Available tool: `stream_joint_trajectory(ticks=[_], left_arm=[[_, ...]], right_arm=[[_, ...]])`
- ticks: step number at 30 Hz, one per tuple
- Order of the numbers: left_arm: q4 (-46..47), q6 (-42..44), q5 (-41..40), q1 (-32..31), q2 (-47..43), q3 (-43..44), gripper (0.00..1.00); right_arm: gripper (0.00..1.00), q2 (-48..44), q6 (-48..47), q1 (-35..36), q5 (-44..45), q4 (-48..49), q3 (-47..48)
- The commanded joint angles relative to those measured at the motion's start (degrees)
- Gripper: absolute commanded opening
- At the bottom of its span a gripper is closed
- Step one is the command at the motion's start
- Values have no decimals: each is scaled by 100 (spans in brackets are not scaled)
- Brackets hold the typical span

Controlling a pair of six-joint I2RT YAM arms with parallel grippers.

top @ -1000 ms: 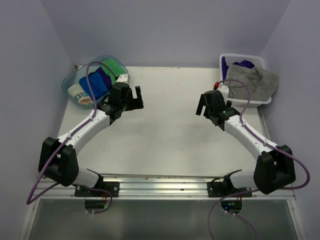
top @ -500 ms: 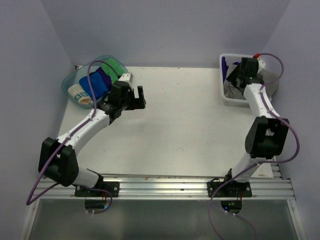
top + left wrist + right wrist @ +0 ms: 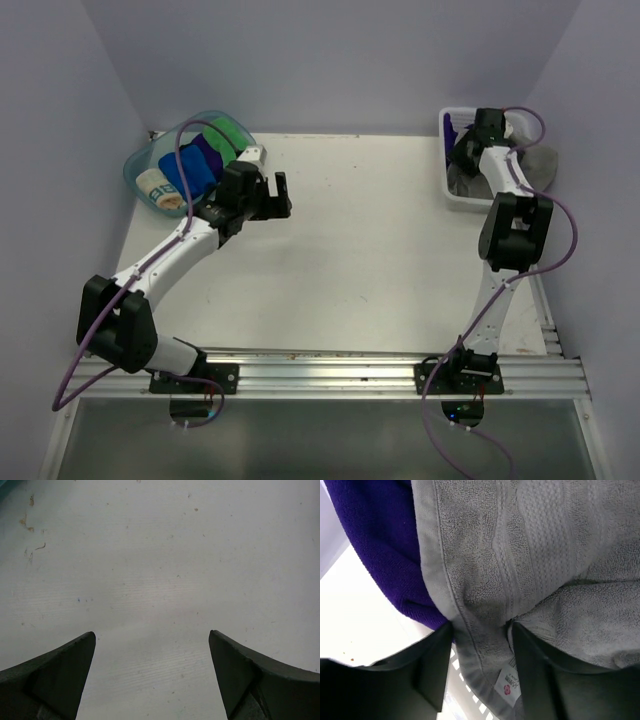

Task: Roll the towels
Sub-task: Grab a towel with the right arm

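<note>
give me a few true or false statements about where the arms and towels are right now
1. The left fingers stand open over the table. True.
2. The right arm lies folded over the middle of the table. False: it reaches into the white basket at the far right.
3. The grey towel has its edge between the right fingers. True.
4. The purple towel lies spread out on the table. False: it sits in the basket beside the grey towel.
</note>
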Motion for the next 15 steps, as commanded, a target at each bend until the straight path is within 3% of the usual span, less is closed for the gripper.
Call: stream_joint_trajectory(ticks=[1,2,5,7,10,15], left_arm=[[-34,93,-37,-5,-28,234,99],[-52,93,-54,-5,-19,243,100],[-69,84,-63,-5,-19,243,100],[-61,84,-54,-5,-11,243,100],[-61,76,-54,-5,42,295,100],[-96,84,-54,-5,69,340,99]], right_arm=[[48,-21,67,-42,-123,-165,355],[36,-56,85,-51,-105,-139,320],[21,-266,128,-69,-35,-25,57],[20,-415,138,-69,-26,54,-93],[9,-776,146,-69,35,238,-444],[8,-1365,181,-78,246,388,-980]])
